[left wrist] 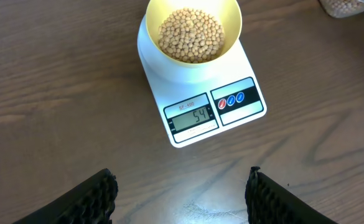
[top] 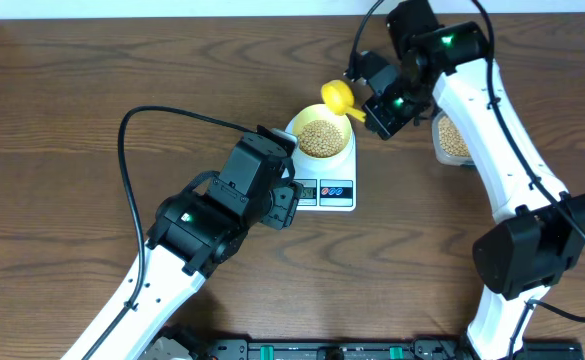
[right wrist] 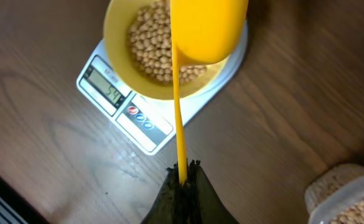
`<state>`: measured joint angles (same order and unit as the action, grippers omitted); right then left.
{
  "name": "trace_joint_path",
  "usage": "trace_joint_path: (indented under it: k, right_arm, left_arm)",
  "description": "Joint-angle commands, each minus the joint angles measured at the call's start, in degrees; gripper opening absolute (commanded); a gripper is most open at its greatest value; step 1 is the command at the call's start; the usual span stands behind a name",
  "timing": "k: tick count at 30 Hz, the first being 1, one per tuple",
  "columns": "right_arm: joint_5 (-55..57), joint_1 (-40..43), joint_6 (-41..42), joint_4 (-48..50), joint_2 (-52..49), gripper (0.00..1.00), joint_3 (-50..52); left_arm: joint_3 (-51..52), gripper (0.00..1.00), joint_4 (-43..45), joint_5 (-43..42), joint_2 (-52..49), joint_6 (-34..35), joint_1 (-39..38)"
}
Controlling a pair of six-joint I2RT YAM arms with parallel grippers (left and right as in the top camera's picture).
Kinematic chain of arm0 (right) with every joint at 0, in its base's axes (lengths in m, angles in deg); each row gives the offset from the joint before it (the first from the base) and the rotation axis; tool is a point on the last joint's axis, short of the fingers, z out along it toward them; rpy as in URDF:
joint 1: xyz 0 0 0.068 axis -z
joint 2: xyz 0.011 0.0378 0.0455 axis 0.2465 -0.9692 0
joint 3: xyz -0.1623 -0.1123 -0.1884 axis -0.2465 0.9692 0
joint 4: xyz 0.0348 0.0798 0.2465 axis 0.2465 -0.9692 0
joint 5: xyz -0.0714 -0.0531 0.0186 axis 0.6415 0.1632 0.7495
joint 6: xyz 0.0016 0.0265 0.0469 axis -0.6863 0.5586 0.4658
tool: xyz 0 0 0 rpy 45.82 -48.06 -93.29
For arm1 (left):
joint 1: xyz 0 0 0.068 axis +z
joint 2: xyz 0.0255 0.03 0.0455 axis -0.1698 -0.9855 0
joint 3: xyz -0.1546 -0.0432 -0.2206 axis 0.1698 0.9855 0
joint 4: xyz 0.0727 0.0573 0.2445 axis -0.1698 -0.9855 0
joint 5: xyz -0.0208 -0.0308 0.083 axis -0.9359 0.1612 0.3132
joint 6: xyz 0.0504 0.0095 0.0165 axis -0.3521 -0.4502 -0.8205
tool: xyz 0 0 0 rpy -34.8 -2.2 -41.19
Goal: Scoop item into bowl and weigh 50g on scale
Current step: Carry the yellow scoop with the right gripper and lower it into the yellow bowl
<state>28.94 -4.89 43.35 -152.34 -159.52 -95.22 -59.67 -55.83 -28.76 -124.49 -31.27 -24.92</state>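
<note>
the scale (left wrist: 163, 74) carries the bowl (left wrist: 233, 22) of beans (left wrist: 191, 34), reading 54, over target. the scoop (right wrist: 206, 31) hangs over the bowl's rim, handle running straight back into the right gripper (right wrist: 182, 168), clamped on it. the left gripper (left wrist: 182, 186) gapes empty nearby.

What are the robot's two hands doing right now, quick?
Left gripper: open, holding nothing.
Right gripper: closed on the handle of the yellow scoop.
</note>
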Motion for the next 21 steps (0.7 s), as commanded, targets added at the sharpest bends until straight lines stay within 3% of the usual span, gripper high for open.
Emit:
trace_joint_path:
  k: [1, 21]
  right_arm:
    - [-0.8, -1.5, -2.8, -0.2, -0.5, 0.01, 1.0]
    - [5.3, -3.5, -5.9, 6.7, -0.5, 0.01, 7.3]
  left_arm:
    - [-1.5, 0.69, -0.1, 0.5, 0.5, 0.3, 0.2]
    - [-1.5, 0.69, -0.1, 0.5, 0.5, 0.3, 0.2]
